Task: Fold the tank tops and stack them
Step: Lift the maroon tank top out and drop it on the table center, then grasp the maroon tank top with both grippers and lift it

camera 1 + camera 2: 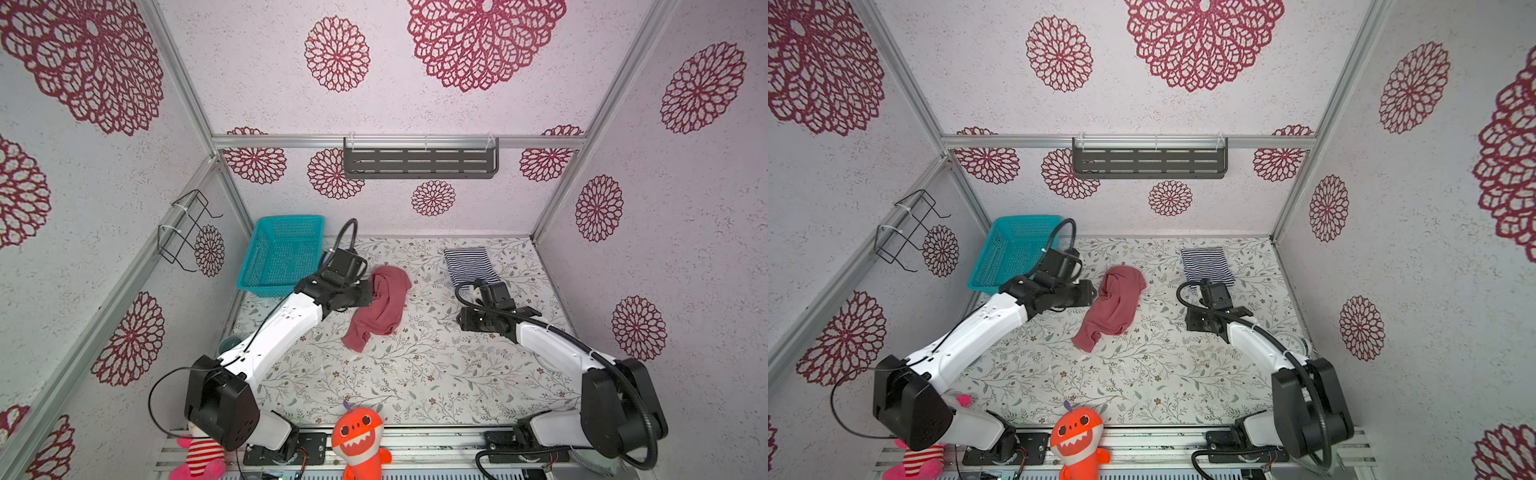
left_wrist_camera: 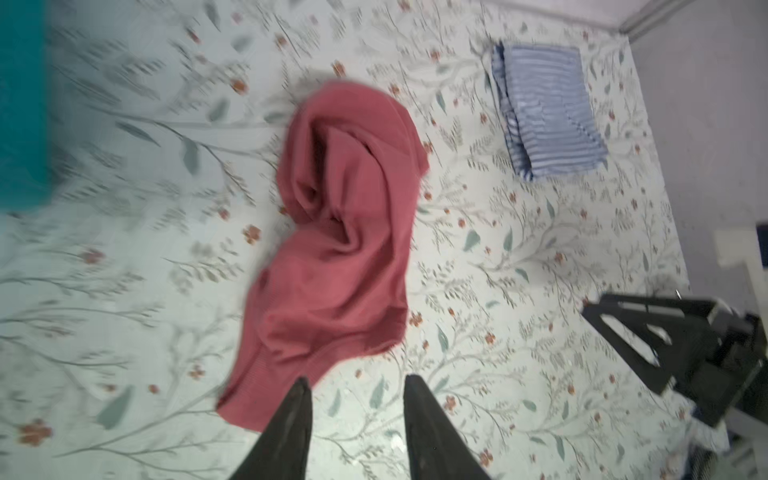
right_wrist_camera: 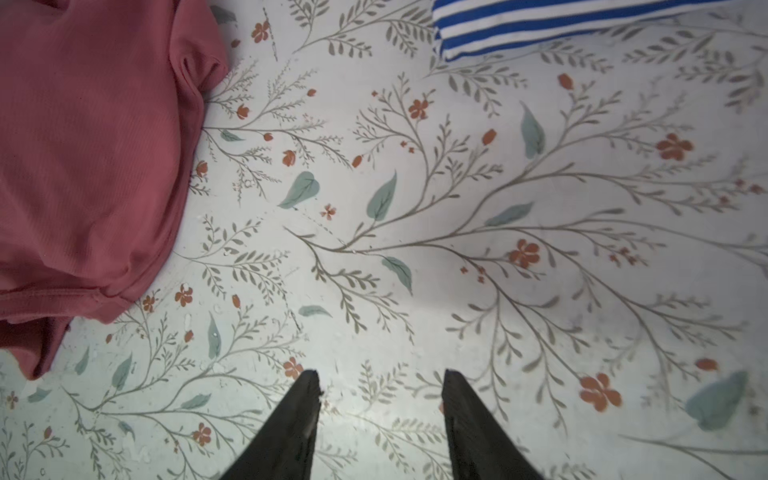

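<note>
Our left gripper [image 2: 357, 386] and right gripper [image 3: 380, 376] hang part-open, empty. The rose tank top [image 1: 380, 307] lies crumpled mid table [image 1: 415, 374], and the striped tank top [image 1: 469, 264] sits folded near its far right corner. The rose one looks limp and light, so we'd pinch a hem.

I'm finding no readable text, label, brand or number in any view. I'm checking the striped tank top [image 1: 467, 264], the red tank top [image 1: 384, 305], the teal basket [image 1: 249, 268] and the orange plush toy [image 1: 358, 436]: nothing is reading as writing. The white dial [image 1: 1292, 341] by my right arm is showing marks too small to read.
</note>
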Controlling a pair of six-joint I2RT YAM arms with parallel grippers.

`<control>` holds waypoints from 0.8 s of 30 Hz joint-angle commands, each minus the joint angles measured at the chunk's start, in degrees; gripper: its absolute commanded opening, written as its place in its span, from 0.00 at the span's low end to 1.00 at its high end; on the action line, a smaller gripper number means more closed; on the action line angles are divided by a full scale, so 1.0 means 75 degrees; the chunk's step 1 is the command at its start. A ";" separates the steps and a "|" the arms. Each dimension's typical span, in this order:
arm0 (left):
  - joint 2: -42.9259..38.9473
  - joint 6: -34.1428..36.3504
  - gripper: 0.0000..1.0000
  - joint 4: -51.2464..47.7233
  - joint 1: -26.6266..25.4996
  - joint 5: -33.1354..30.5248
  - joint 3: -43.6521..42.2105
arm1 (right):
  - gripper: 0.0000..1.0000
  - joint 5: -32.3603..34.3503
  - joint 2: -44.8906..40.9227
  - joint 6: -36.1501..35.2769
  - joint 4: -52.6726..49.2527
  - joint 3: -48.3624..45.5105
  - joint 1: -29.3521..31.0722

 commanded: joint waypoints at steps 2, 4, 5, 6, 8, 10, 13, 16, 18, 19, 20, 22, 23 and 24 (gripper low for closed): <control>0.0643 -0.1203 0.42 0.0240 -0.0614 -0.0029 -0.0870 | 0.47 -0.0612 0.0300 0.0831 0.1092 0.0451 0.0407; 0.0268 -0.1573 0.52 0.0394 -0.0500 -0.0324 -0.1519 | 0.48 -0.0807 0.0557 0.1129 0.1332 0.0545 0.0803; -0.0025 -0.1785 0.56 0.0613 -0.0317 -0.0250 -0.1907 | 0.50 -0.0846 0.0691 0.1227 0.1429 0.0584 0.1060; -0.0427 -0.2066 0.59 0.0922 -0.0069 -0.0087 -0.2381 | 0.55 -0.0938 0.0844 0.1332 0.1535 0.0633 0.1333; -0.1127 -0.2509 0.62 0.1337 0.0290 -0.0011 -0.3148 | 0.60 -0.0911 0.1131 0.1546 0.1769 0.0693 0.1763; -0.1622 -0.2767 0.64 0.1582 0.0542 -0.0039 -0.3771 | 0.63 -0.0907 0.1447 0.1815 0.2105 0.0734 0.2098; -0.1678 -0.3038 0.65 0.2180 0.0873 0.0251 -0.4505 | 0.69 -0.0893 0.2011 0.2038 0.2330 0.1029 0.2475; -0.1259 -0.3323 0.66 0.3007 0.0954 0.0493 -0.4931 | 0.73 -0.0783 0.2508 0.2028 0.2327 0.1418 0.2775; -0.0833 -0.3363 0.67 0.3348 0.0951 0.0579 -0.4944 | 0.74 -0.0729 0.2769 0.2019 0.2302 0.1585 0.2830; -0.0615 -0.3412 0.68 0.3548 0.0950 0.0631 -0.4963 | 0.74 -0.0675 0.2894 0.2041 0.2279 0.1644 0.2842; -0.0438 -0.3448 0.68 0.3713 0.0948 0.0657 -0.4969 | 0.74 -0.0635 0.2992 0.2043 0.2243 0.1692 0.2841; -0.0135 -0.3501 0.67 0.3981 0.0949 0.0646 -0.5001 | 0.74 -0.0551 0.3204 0.1990 0.2094 0.1863 0.2843; -0.0030 -0.3526 0.64 0.4089 0.0953 0.0567 -0.5016 | 0.72 -0.0504 0.3320 0.1984 0.2067 0.1920 0.2842; 0.0049 -0.3510 0.59 0.4146 0.0956 0.0478 -0.4989 | 0.66 -0.0521 0.3427 0.1981 0.2037 0.1990 0.2837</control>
